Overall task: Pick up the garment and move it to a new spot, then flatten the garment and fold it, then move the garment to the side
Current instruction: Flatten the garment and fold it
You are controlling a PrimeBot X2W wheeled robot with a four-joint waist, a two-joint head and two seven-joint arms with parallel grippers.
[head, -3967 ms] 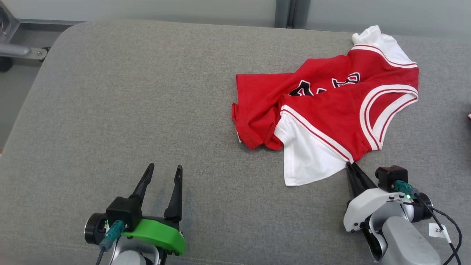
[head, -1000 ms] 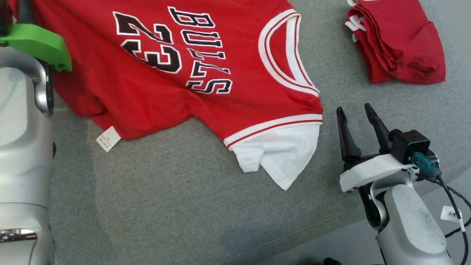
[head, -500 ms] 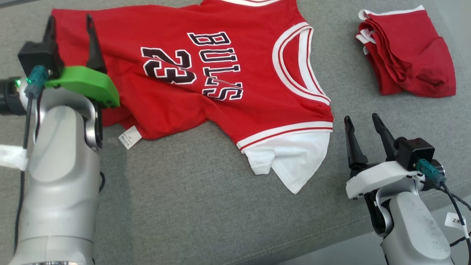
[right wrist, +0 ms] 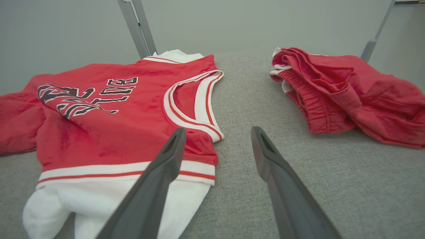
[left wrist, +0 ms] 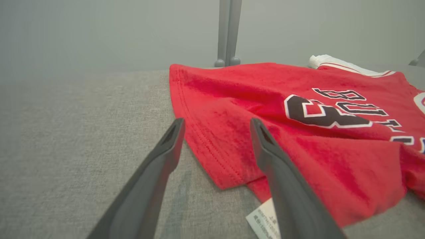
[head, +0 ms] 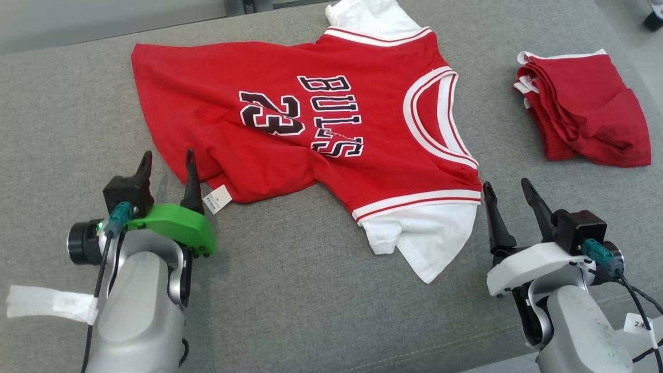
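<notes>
A grey cushion [head: 311, 300] fills the work area, and the red shirt [head: 279, 155] lies spread across its middle and far part, print side up, collar toward the right and hem toward the left. The head view takes in the shirt's whole outline, with both white sleeves, one at the far edge and one [head: 419, 238] crumpled at the near right. The left wrist view brings the hem [left wrist: 212, 149] close, showing its stitching and the near corner doubled under. The right wrist view looks low across the collar and striped band of the shirt [right wrist: 116, 132]. It also shows a folded pair of red shorts [right wrist: 348, 96], which sit well apart from the shirt at the far right of the cushion [head: 585, 114]. The left arm reaches forward from the lower left, and the left gripper [head: 168, 154] has its fingers spread wide and holds nothing. From its own camera, the left gripper [left wrist: 216, 121] frames the hem corner between the fingers, and whether they touch the cloth I cannot tell. The right arm comes up from the lower right with the right gripper [head: 505, 183] just beside the white sleeve, its jaws likewise released and empty. In its wrist view, the shirt's striped edge and bare cushion show between the fingers of the right gripper [right wrist: 218, 129]. A small white label [head: 216, 199] sticks out from under the hem next to the left gripper. Up close the label [left wrist: 262, 220] carries print too fine to read.
</notes>
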